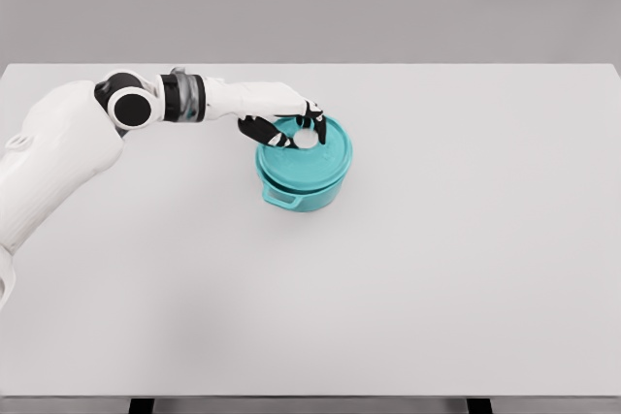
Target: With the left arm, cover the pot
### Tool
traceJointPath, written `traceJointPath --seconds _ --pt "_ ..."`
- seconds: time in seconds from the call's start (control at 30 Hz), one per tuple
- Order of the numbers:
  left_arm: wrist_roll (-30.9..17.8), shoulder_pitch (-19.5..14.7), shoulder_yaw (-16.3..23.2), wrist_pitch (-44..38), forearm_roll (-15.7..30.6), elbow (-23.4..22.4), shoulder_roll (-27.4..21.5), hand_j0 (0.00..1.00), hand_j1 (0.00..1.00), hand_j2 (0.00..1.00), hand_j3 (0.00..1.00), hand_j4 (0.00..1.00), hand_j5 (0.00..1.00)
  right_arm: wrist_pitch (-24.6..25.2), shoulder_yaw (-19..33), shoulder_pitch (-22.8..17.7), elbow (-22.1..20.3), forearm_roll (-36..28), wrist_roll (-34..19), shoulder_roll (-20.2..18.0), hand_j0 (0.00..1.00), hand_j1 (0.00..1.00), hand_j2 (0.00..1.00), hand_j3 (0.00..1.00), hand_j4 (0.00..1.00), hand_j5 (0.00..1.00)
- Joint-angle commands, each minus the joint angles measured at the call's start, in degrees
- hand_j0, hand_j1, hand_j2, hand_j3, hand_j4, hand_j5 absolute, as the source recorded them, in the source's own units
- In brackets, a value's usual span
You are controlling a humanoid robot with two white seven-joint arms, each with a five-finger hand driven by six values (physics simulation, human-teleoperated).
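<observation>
Table edge (310,390): nearest the camera, it runs along the bottom of the frame, with dark legs showing just below it.
Fingers (317,123): dark-tipped and curled down around a white knob (305,139) at the middle of the lid; they close narrowly on it, touching it from the left and from above.
Left hand (281,118): sits over the left part of the lid, a little above the centre of the frame, palm turned downward.
Lid (325,147): teal and round, held slightly raised over the pot, its rim not lined up with the pot's rim, with a gap showing at the near side.
Pot (301,181): teal, standing upright on the table just left of the frame's centre; one loop handle (281,199) sticks out at its lower left.
Wrist and forearm (209,96): white with a dark and grey band, reaching in level from the left.
Elbow joint (128,107): a black and white disc in the upper left of the frame.
Upper arm (44,167): a bulky white shell sloping down to the left edge.
Table top (466,259): pale grey, filling most of the frame under a grey wall (310,2).
</observation>
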State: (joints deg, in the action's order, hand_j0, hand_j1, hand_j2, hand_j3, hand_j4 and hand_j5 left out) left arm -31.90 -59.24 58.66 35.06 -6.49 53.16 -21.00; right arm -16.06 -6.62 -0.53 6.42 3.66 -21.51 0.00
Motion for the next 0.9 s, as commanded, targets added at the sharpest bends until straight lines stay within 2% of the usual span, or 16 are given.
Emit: traceJointPath --seconds 0.0,0.37,0.63,0.87 --pt "0.1 0.0 0.0 -0.1 0.3 0.0 -0.1 0.51 0.51 0.51 0.51 0.51 0.51 0.0 0.0 0.0 0.0 0.0 0.0 0.0 1.00 1.00 1.00 1.00 1.00 1.00" --pt "0.3 0.0 0.0 -0.1 0.3 -0.1 -0.5 0.51 0.51 0.51 0.51 0.51 0.51 0.0 0.0 0.0 0.0 0.0 0.0 0.0 1.00 1.00 1.00 1.00 1.00 1.00" --pt "0.4 0.1 0.0 -0.1 0.3 -0.5 -0.6 0.64 0.64 0.64 0.64 0.64 0.64 0.0 0.0 0.0 0.0 0.0 0.0 0.0 1.00 1.00 1.00 1.00 1.00 1.00" --pt "0.4 0.1 0.0 -0.1 0.3 -1.1 -0.6 0.65 0.65 0.65 0.65 0.65 0.65 0.0 -0.1 0.0 0.0 0.0 0.0 0.0 1.00 1.00 1.00 1.00 1.00 1.00"
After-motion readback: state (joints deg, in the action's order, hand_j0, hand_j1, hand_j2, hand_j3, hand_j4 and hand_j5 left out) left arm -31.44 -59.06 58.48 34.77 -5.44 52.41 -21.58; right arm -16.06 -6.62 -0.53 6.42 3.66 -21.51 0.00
